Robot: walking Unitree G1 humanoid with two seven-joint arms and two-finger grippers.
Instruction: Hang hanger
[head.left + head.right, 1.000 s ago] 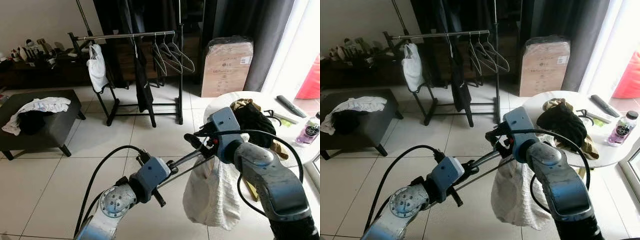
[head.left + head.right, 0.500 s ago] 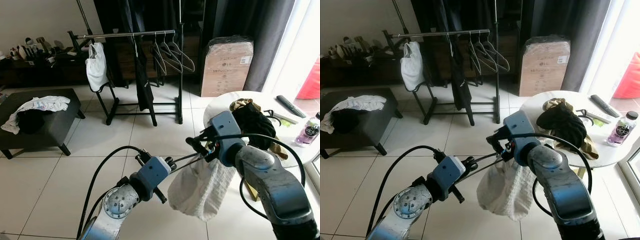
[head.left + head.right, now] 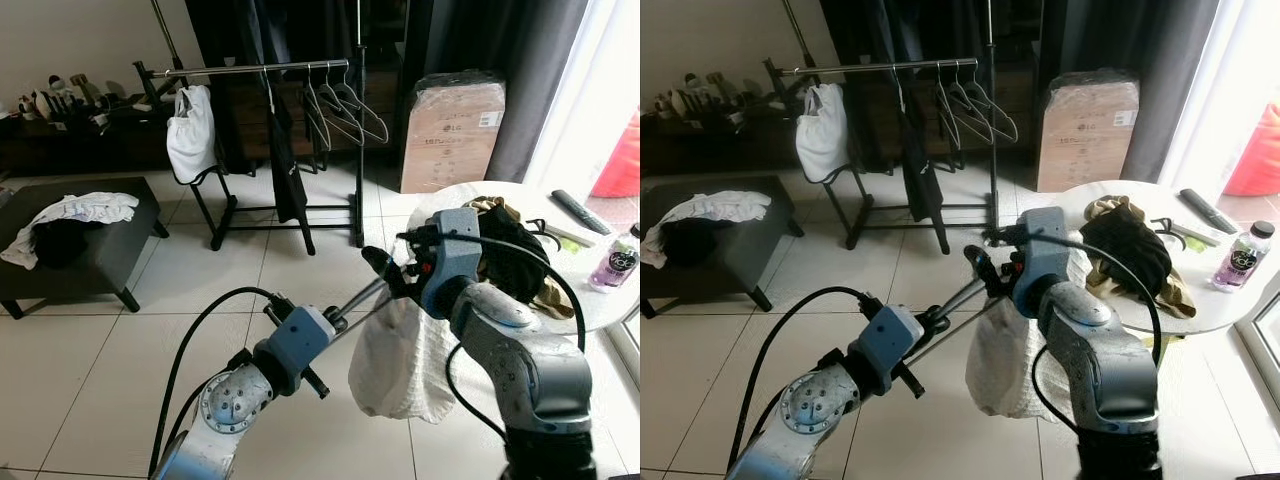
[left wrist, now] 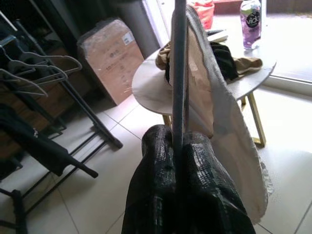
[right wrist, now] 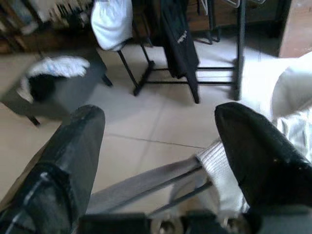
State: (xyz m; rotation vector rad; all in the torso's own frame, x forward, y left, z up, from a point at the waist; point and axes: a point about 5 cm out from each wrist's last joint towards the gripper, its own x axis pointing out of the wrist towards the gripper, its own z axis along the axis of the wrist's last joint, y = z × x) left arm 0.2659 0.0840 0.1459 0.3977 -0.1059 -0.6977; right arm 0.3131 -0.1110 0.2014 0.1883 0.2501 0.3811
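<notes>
Left gripper [image 4: 178,161] is clamped on the grey metal hanger [image 3: 358,301] with a white garment [image 3: 400,355], mid-carry at 6 o'clock. Right gripper [image 5: 161,146] is spread loose around it. Next I'd guess: walk to the black clothes rack [image 3: 260,70] at 12.

We can read very few words here. Far ahead of the right gripper [image 3: 385,272] stands a big cardboard box [image 3: 452,132] wrapped in clear plastic. It has a small round red mark with the letters LG beside it, and a white sticker near its top corner, but the print on the sticker is too small for us to read. Off to the outer side of the right gripper, a purple bottle [image 4: 250,16] stands on the round table [image 4: 146,83]. Its label has a round dark badge with white letters that look like "vio". The black garment [image 5: 178,36] on the rack has a small white logo, too blurred for us to read.
</notes>
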